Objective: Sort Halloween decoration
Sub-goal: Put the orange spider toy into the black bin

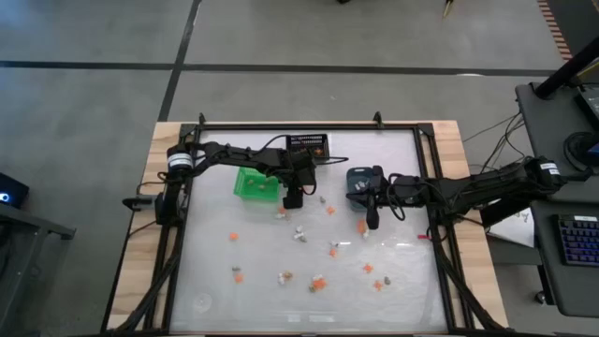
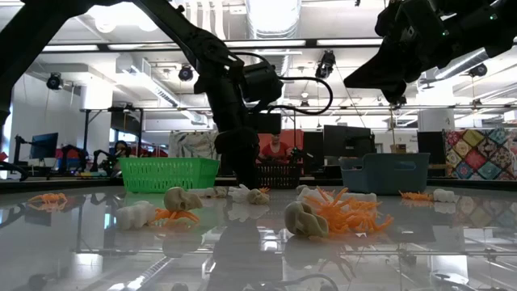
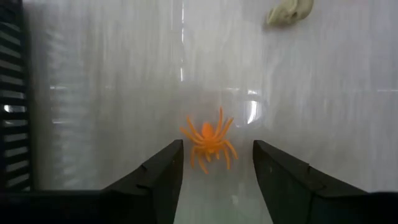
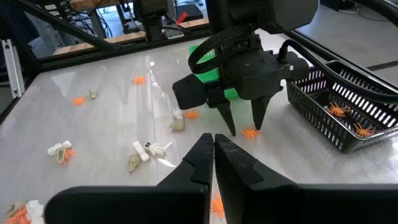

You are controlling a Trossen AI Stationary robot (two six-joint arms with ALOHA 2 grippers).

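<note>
Where bin edge [image 3: 12, 106] cropped, orange spider [image 3: 208, 140]

Bright, even light comes from ceiling strip lamps [image 2: 275, 16], which show washed out in the low view. The glossy white table [image 1: 393, 290] mirrors them: pale streaks of glare run across it in the left wrist view, with a bright spot just beside the orange spider [image 3: 208, 140], and the low view shows soft reflections of the trinkets under them. The arms read as near-black silhouettes against the lit room. Shadows on the table are faint and short. The tan trinket [image 3: 287, 12] looks slightly soft.
</note>
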